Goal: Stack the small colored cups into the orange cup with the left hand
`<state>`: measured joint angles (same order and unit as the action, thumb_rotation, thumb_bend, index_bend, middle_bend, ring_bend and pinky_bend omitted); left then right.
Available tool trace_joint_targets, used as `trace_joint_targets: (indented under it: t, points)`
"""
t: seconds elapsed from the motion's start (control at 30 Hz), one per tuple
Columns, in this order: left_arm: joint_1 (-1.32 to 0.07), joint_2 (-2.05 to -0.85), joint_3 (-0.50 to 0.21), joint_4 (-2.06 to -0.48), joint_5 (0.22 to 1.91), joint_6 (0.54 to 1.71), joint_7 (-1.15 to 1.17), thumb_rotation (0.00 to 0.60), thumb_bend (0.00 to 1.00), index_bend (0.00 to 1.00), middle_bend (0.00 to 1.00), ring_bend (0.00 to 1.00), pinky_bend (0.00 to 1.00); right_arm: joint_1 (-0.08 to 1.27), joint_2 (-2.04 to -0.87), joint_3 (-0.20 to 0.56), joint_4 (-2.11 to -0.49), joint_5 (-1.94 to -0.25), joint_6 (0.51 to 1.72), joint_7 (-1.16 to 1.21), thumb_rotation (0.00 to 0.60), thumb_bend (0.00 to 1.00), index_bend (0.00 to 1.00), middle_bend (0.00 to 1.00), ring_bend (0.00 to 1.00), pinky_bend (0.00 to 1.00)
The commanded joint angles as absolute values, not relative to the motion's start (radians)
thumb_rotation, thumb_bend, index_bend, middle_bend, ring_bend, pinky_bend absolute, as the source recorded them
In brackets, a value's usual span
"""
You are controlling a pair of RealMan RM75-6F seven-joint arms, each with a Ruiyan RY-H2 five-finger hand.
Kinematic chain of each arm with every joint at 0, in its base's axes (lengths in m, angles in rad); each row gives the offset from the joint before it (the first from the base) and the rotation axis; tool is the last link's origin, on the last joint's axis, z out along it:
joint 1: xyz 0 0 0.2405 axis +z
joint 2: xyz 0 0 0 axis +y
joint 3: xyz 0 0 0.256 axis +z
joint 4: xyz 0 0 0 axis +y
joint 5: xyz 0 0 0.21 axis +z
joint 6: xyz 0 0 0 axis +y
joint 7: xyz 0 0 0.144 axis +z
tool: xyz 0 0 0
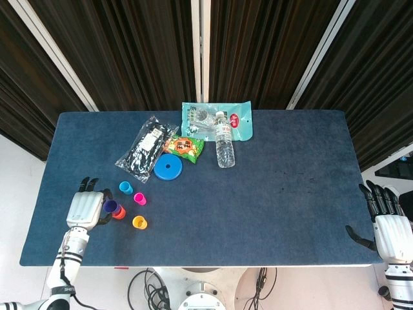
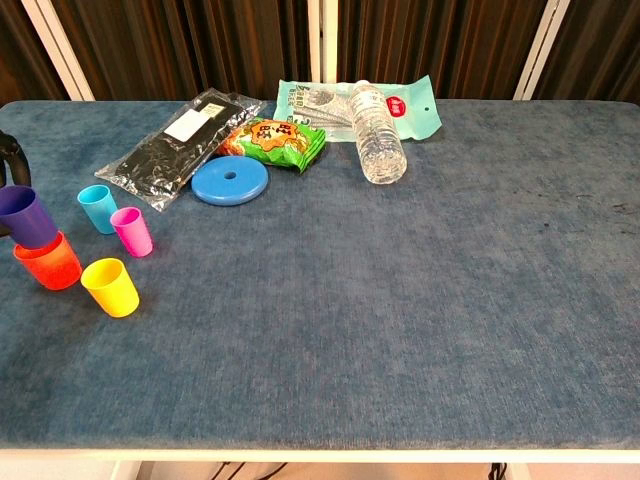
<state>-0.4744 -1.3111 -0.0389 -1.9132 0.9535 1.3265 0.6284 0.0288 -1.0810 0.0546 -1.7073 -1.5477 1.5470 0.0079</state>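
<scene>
Purple plastic shows in the left hand (image 1: 85, 209): the purple cup (image 2: 26, 216) is grasped there, tilted, its base sitting in the mouth of the orange cup (image 2: 50, 264). In the chest view only a dark fingertip at the frame's left edge is visible beside the purple cup. The orange cup stands upright near the bench's (image 1: 277, 213) front left corner. Just beside it, toward the right, stands the yellow cup (image 2: 111, 287). Behind the yellow cup are the pink cup (image 2: 132, 231) and the light blue cup (image 2: 97, 208), close together but apart, both upright with their mouths up.

Further back lie a black packet (image 2: 175, 146), a blue disc (image 2: 230, 181) and a green snack bag (image 2: 275, 140), the disc touching the bag's front edge. A clear water bottle (image 2: 378, 145) lies on its side, its cap end resting on a teal pouch (image 2: 330, 108).

The right hand (image 1: 387, 226) hangs off the bench's right front corner, released, fingers spread and holding nothing.
</scene>
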Motion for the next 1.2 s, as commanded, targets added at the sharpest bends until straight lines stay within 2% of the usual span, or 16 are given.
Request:
trace_joint_targets:
  t: [0.03, 0.17, 0.47, 0.6, 0.77, 0.9, 0.97, 1.1, 1.2]
  points:
    - [-0.471, -1.312, -0.039, -1.909, 0.958, 1.321, 0.620, 0.600, 0.28, 0.49, 0.52, 0.08, 0.00, 0.031, -1.082, 0.055, -1.708, -1.548, 1.544, 0.005, 0.600, 0.14, 0.00, 0.00, 0.00, 0.00]
    - [-0.467, -1.314, -0.041, -1.905, 0.963, 1.307, 0.598, 0.600, 0.28, 0.47, 0.50, 0.08, 0.00, 0.033, -1.085, 0.055, -1.710, -1.546, 1.539, -0.001, 0.600, 0.14, 0.00, 0.00, 0.00, 0.00]
    - [-0.460, -1.324, -0.038, -1.880, 0.943, 1.276, 0.585, 0.600, 0.28, 0.33, 0.34, 0.06, 0.00, 0.032, -1.088, 0.053, -1.709, -1.540, 1.534, -0.005, 0.600, 0.14, 0.00, 0.00, 0.00, 0.00]
    - [-0.457, -1.319, -0.035, -1.884, 0.944, 1.276, 0.589, 0.600, 0.28, 0.31, 0.33, 0.06, 0.00, 0.031, -1.087, 0.055, -1.707, -1.539, 1.537, -0.003, 0.600, 0.14, 0.00, 0.00, 0.00, 0.00]
    - [-0.444, -1.305, -0.039, -1.920, 0.988, 1.294, 0.559, 0.600, 0.26, 0.18, 0.22, 0.02, 0.00, 0.031, -1.087, 0.054, -1.708, -1.540, 1.536, -0.002, 0.600, 0.14, 0.00, 0.00, 0.00, 0.00]
    - [-0.433, -1.290, -0.007, -1.958, 1.136, 1.319, 0.544, 0.600, 0.25, 0.22, 0.22, 0.01, 0.00, 0.031, -1.085, 0.056, -1.707, -1.537, 1.538, -0.001, 0.600, 0.14, 0.00, 0.00, 0.00, 0.00]
    - [-0.442, -1.278, 0.039, -1.939, 1.271, 1.299, 0.542, 0.600, 0.26, 0.27, 0.25, 0.01, 0.00, 0.032, -1.084, 0.059, -1.708, -1.537, 1.539, 0.001, 0.600, 0.14, 0.00, 0.00, 0.00, 0.00]
    - [-0.446, -1.308, 0.101, -1.869, 1.470, 1.294, 0.566, 0.600, 0.25, 0.30, 0.31, 0.01, 0.00, 0.032, -1.081, 0.060, -1.713, -1.542, 1.542, 0.006, 0.600, 0.14, 0.00, 0.00, 0.00, 0.00]
    - [-0.443, -1.340, 0.118, -1.838, 1.507, 1.273, 0.570, 0.600, 0.25, 0.30, 0.33, 0.01, 0.00, 0.031, -1.081, 0.057, -1.714, -1.545, 1.543, 0.007, 0.600, 0.14, 0.00, 0.00, 0.00, 0.00]
